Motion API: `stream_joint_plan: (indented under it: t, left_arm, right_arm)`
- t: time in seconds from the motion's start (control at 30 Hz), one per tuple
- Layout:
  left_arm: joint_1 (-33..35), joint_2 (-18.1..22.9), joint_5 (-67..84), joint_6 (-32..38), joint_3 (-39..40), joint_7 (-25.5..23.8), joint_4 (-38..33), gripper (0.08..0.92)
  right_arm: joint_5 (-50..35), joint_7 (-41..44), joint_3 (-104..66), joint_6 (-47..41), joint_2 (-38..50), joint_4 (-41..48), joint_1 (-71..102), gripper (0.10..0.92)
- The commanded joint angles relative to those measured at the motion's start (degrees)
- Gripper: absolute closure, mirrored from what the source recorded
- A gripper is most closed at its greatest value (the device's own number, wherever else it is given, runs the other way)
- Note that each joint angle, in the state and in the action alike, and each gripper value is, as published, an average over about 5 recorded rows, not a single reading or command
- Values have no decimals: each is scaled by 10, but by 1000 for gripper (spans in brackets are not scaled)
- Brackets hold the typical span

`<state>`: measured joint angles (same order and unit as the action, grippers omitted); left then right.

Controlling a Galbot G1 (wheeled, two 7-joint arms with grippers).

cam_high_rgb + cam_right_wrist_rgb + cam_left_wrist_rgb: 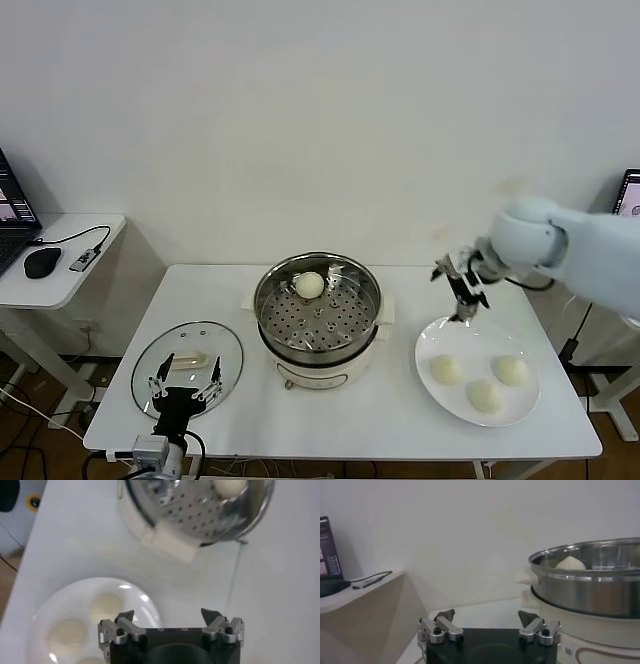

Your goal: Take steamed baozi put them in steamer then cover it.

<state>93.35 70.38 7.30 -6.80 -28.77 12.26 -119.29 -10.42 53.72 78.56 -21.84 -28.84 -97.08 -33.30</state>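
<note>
Cream-white baozi (309,285), perforated shiny steel steamer (318,304), white plate (478,370).

The room is bright, with soft, even light and only faint shadows. The round shiny steel steamer (317,312) shows glare on its rim. The flat white plate (80,625) gleams and looks out of focus. The robot's pale right arm (570,245) is blurred.
</note>
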Motion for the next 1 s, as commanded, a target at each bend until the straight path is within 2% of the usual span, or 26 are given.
stream_joint_plan:
  t: [0.03, 0.5, 1.0]
  left_arm:
    - [1, 0, -3, -2, -1, 0, -2, 177]
    - [3, 3, -6, -2, -5, 1, -3, 177]
    - [4, 4, -7, -2, -10, 1, -1, 177]
  right_arm:
    - [67, 5, -117, -14, 64, 2, 182, 203]
    - [133, -2, -248, 16, 26, 85, 358, 203]
    - [135, -11, -280, 40, -52, 154, 390, 203]
